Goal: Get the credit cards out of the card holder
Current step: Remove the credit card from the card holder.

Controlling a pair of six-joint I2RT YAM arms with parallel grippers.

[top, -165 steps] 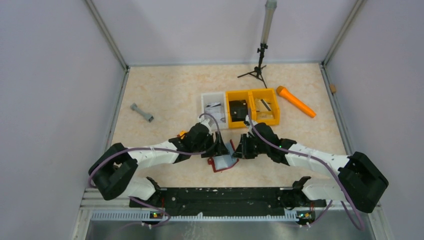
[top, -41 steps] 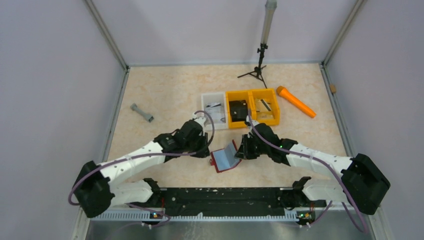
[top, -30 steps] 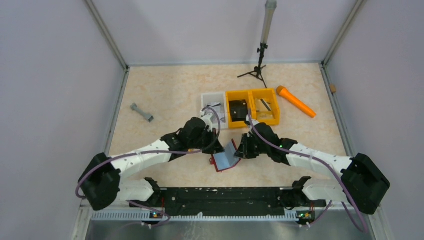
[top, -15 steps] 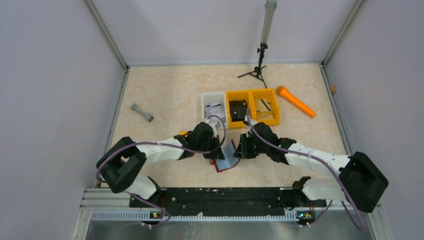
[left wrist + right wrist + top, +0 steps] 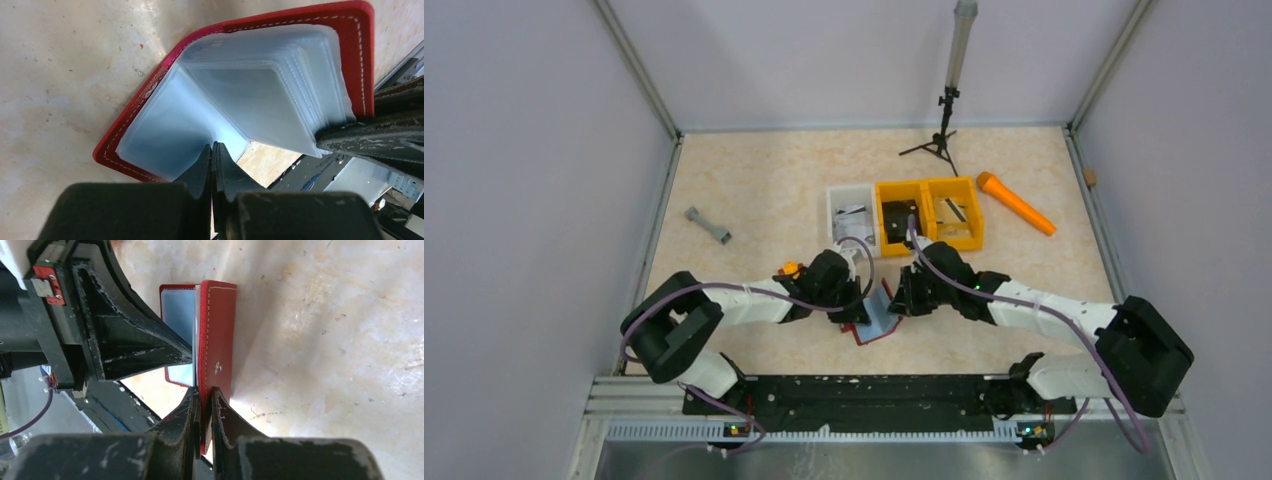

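Note:
The card holder (image 5: 879,325), a red wallet with pale clear sleeves, lies open near the table's front middle. One cover (image 5: 220,325) stands upright, and my right gripper (image 5: 205,390) is shut on its upper edge. The other cover (image 5: 360,50) lies flat with the sleeves (image 5: 260,90) fanned above it. My left gripper (image 5: 214,145) is shut, its tips pressed into the fold between the sleeves, with nothing showing between them. From above, the left gripper (image 5: 856,312) and right gripper (image 5: 894,300) meet at the holder. No credit cards can be made out in the sleeves.
Behind the holder stand a white bin (image 5: 836,200) and a yellow two-part bin (image 5: 929,185), each with small items. An orange marker (image 5: 1016,204) lies back right, a grey dumbbell piece (image 5: 708,226) back left, a small tripod (image 5: 939,140) by the rear wall.
My left arm, drawn off to the left over a second ago, has come back right, its shut tips now in the holder's fold. The right gripper stayed closed on the raised cover.

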